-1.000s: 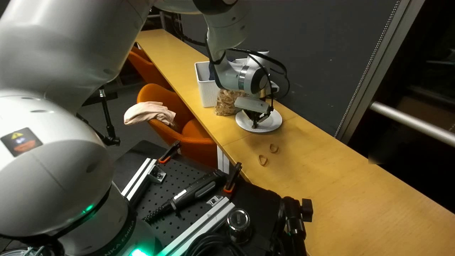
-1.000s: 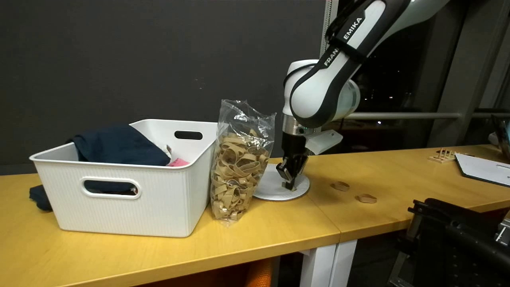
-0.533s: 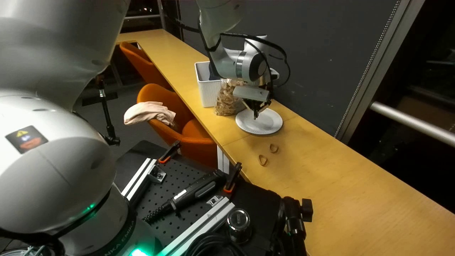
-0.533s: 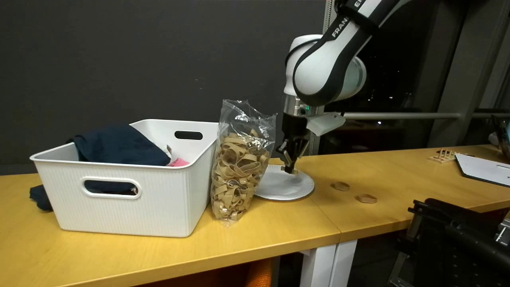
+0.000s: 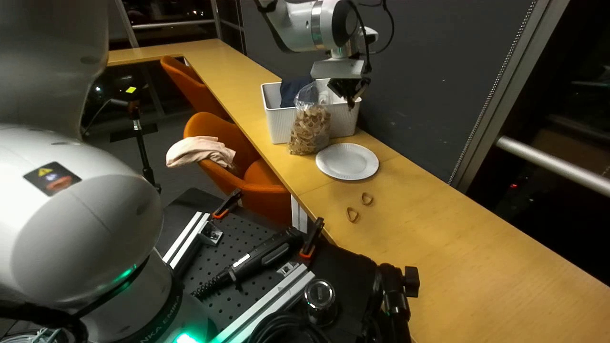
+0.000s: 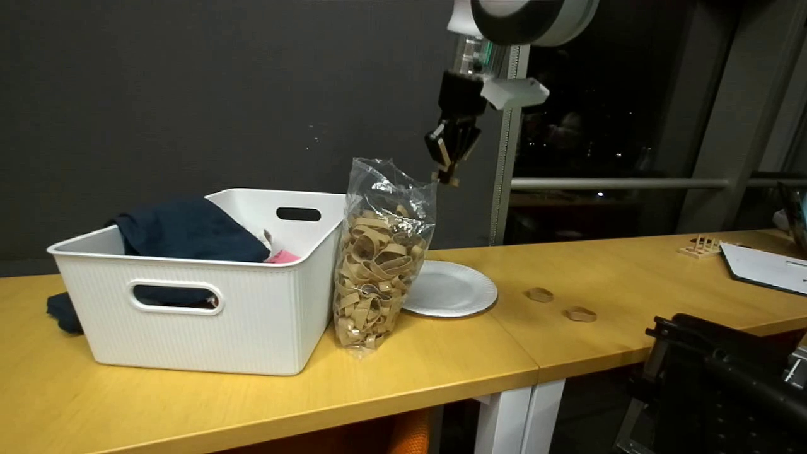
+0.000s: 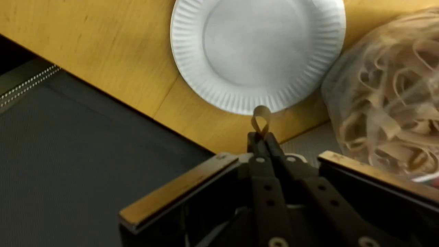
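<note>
The band (image 7: 261, 109) is in the air, well above the worktop (image 5: 452, 238). Claw (image 7: 261, 138) has it — tips clamped together on one end, rest sticking out as a small loop. In the wrist view the loop crosses the rim of the plate (image 7: 257, 41), but that's line of sight only; both exterior views put it far higher.

Main risk: the pinch. Just the very tips have it, so a jerk or a knock could twist the band or slide it out. Looks springy too; dropped from this height it could bounce anywhere, plate or not.

Then the bag (image 6: 381, 252) of bands — upright beside the plate, loose plastic top. A low sideways move could snag that and tip it; can't tell if it's sealed, so maybe a spill.

One loose band (image 6: 539, 299) and another band (image 6: 580, 318) sit past the plate; low tips could nudge them.

Bin (image 6: 252, 328) with navy cloth (image 6: 189, 233) behind the bag: minor, mostly rim contact.
</note>
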